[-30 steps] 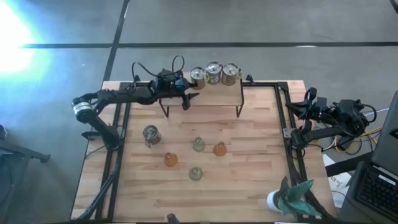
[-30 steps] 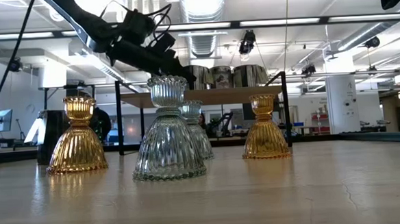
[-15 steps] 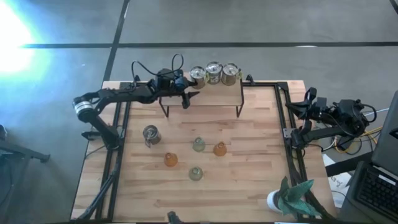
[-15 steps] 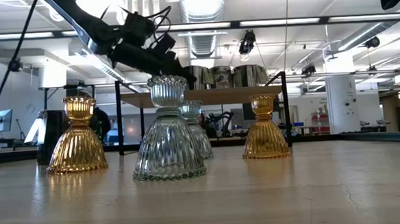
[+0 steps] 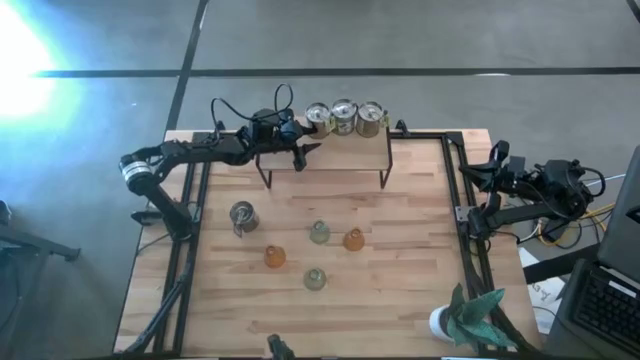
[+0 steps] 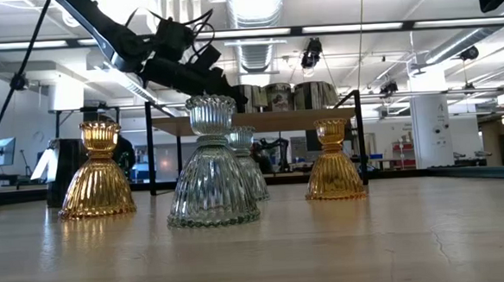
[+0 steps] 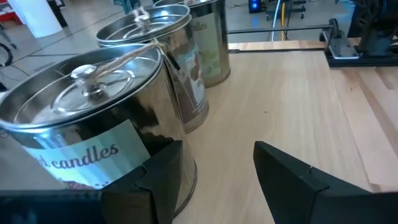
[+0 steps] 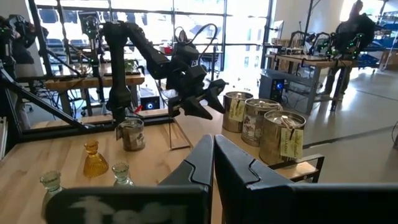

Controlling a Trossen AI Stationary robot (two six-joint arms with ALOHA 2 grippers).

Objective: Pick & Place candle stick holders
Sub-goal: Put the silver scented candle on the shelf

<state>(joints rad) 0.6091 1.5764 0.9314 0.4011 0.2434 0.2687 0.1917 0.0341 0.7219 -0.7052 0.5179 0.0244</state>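
Three silvery can holders (image 5: 344, 118) stand in a row on a raised wooden shelf (image 5: 340, 150) at the table's far side. They also show in the left wrist view, the nearest (image 7: 93, 124) with a label. My left gripper (image 5: 305, 152) is open and empty over the shelf, its fingers (image 7: 214, 149) just in front of the nearest can. A fourth can (image 5: 242, 215) stands on the table. Two amber (image 5: 274, 257) (image 5: 352, 240) and two green glass holders (image 5: 319, 233) (image 5: 315, 279) stand mid-table. My right gripper (image 8: 213, 146) is shut at the table's right edge (image 5: 478, 172).
The shelf stands on thin black legs (image 5: 265, 180). A white pot with a teal plant (image 5: 455, 320) sits at the near right corner. Black rails (image 5: 460, 200) run along the table's left and right sides. Bare wood lies near the front (image 5: 380, 300).
My left gripper has moved a little toward the far edge, nearer the leftmost can on the shelf. Its fingers stay open. The holders have not moved.
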